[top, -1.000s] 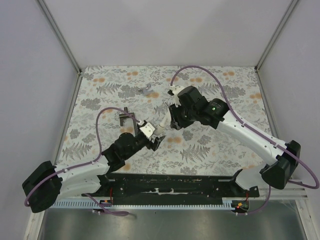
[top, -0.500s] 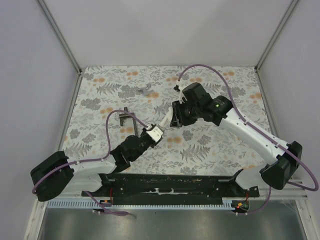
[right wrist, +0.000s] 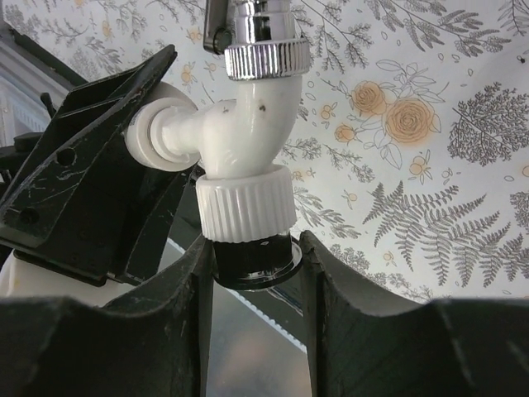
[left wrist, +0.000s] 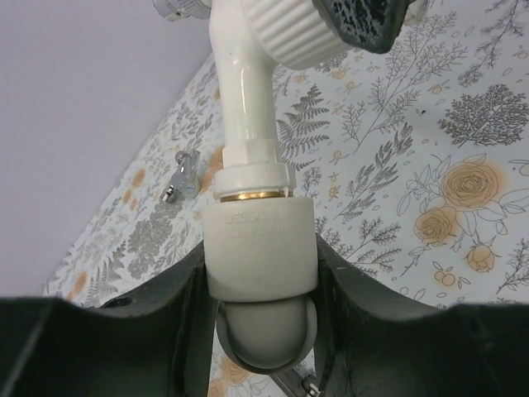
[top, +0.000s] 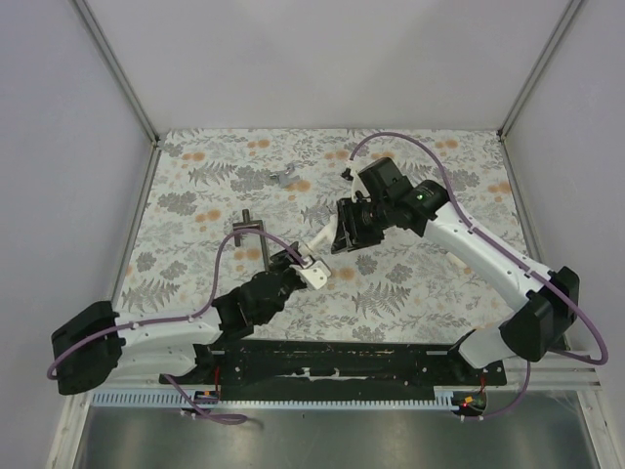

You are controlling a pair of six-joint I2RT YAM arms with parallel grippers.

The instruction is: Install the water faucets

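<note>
— On the flowered table (top: pixel 195 166), what takes the most room?
— Two arms. The left arm (top: pixel 166 330) reaches in from 7 o'clock and the right arm (top: pixel 488 256) from 4 o'clock. They meet near the middle of the cloth.
— What does the left gripper (left wrist: pixel 261 289) do?
— Its jaws stand partly apart and press from both sides on the smooth-barrel water faucet (left wrist: pixel 260 240). A brass-coloured ring shows at the top of the barrel.
— And the right gripper (right wrist: pixel 252 246)?
— It is opening. It loosens around the ribbed-collar water faucet (right wrist: pixel 246 124) just below the collar. The bent white body ends at 12 o'clock, in the right wrist view, in a silvery metal end.
— Are the two pieces apart?
— No. A thin white pipe of the ribbed one goes into the barrel, so they are joined, and the left gripper holds them above the cloth.
— Is there anything smaller?
— A dark T-shaped tool (top: pixel 249 227) lies at 9 o'clock from the faucets, near the left gripper but not touching it. A tiny grey metal piece (top: pixel 284 178) lies at 11 o'clock, well apart.
</note>
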